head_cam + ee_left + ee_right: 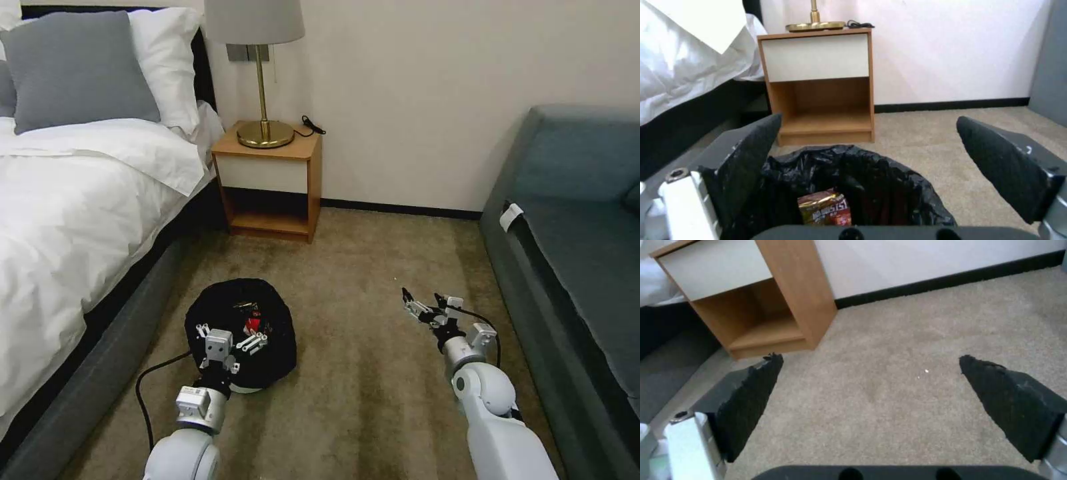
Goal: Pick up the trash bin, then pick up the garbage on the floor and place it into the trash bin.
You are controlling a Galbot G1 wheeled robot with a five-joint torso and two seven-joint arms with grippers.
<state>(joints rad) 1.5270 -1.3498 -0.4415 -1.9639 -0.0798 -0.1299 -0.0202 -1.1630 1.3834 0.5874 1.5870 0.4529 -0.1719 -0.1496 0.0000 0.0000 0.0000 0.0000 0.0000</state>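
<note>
The trash bin (267, 360), lined with a crinkly black bag, stands on the carpet floor (373, 387) beside the bed, a sliver of white base showing at its near side. Garbage lies inside it: a red piece (252, 325) in the head view and a gold-and-red snack wrapper (824, 207) in the left wrist view. My left gripper (230, 337) hovers open over the bin's near rim, its fingers (751, 150) spread wide above the bag (889, 186). To the right, my right gripper (423, 301) is held open above bare carpet (871, 400), nothing between its fingers (751, 386).
The bed (80, 200) runs along the left, a grey-blue sofa (573, 253) along the right. A wooden nightstand (270, 183) with a brass lamp (263, 133) stands at the back wall. A black cable (150, 373) loops in the air by my left arm. Open carpet lies between bin and sofa.
</note>
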